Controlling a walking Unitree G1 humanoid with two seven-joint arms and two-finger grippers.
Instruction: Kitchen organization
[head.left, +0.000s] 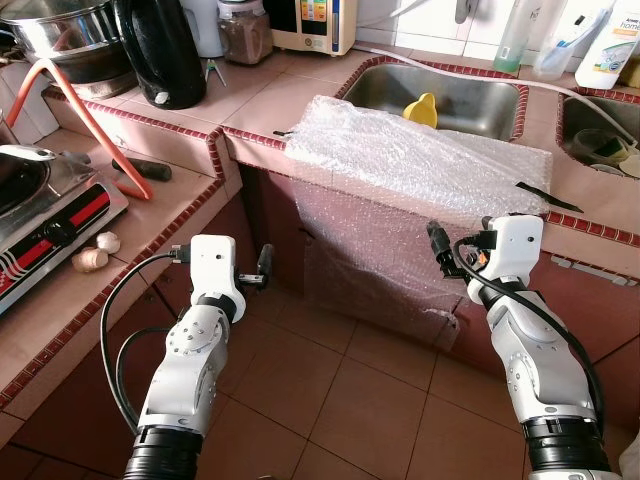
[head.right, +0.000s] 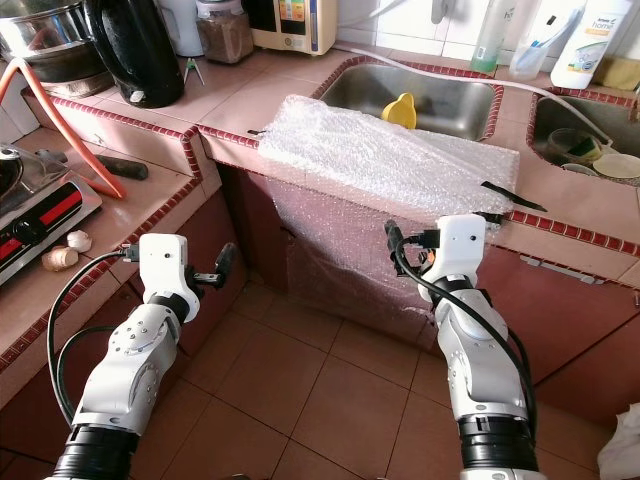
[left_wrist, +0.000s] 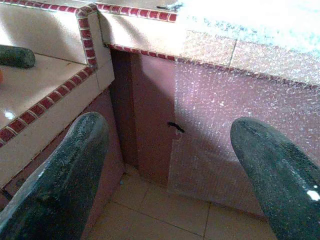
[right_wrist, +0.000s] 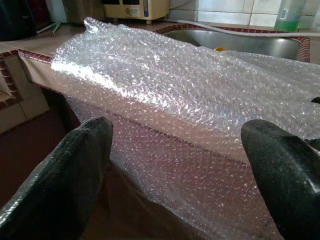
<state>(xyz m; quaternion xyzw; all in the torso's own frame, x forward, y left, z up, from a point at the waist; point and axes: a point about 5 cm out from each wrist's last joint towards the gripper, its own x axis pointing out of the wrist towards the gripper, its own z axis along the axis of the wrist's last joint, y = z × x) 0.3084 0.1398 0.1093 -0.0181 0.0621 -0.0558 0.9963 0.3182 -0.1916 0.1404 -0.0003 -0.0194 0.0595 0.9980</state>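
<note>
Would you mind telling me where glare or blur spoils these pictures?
Left wrist view: the bubble wrap on the counter top is blown out white, and the left gripper's fingers are soft, out of focus. Right wrist view: bright glare on the wrap's crest, and the right gripper's fingers are blurred. Eye views: evenly lit and sharp, with a sheen on the wrap.

One sheet of bubble wrap (head.left: 420, 150) drapes over the tabletop (head.left: 250, 95). Two garlic bulbs (head.left: 97, 251) lie beside one gas stove (head.left: 50, 215). One black kettle (head.left: 160, 45), one yellow funnel (head.left: 421, 107) and two sink basins (head.left: 470, 110) are present.
</note>
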